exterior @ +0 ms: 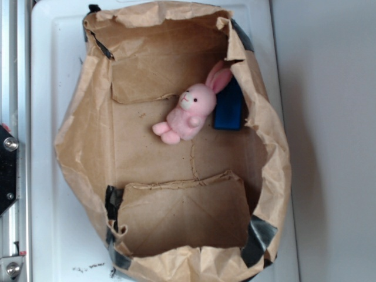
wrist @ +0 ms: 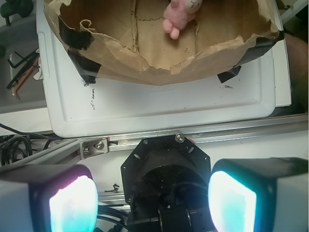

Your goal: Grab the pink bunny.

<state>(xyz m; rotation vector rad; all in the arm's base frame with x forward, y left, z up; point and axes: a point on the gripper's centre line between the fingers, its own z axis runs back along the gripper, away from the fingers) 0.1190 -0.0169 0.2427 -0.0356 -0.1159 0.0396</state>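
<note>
- My end effector (wrist: pixel 152 198) is wide open, holding nothing.
- Pink bunny (exterior: pixel 189 111) sits in the paper bag (exterior: pixel 76 147), leaning on a blue block (exterior: pixel 229 106).

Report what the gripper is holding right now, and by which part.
Nothing is held. The gripper is open with an empty gap between its pads, and the pink bunny lies untouched inside the paper bag.

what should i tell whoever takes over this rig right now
Pincer: open, empty, back over the arm's base, outside the bag.
Bunny: lies in the open bag, ears toward the far right corner, leaning against the blue block.
Done: nothing yet, bunny untouched.
Left: reach into the bag, close on the bunny, lift it out.
</note>
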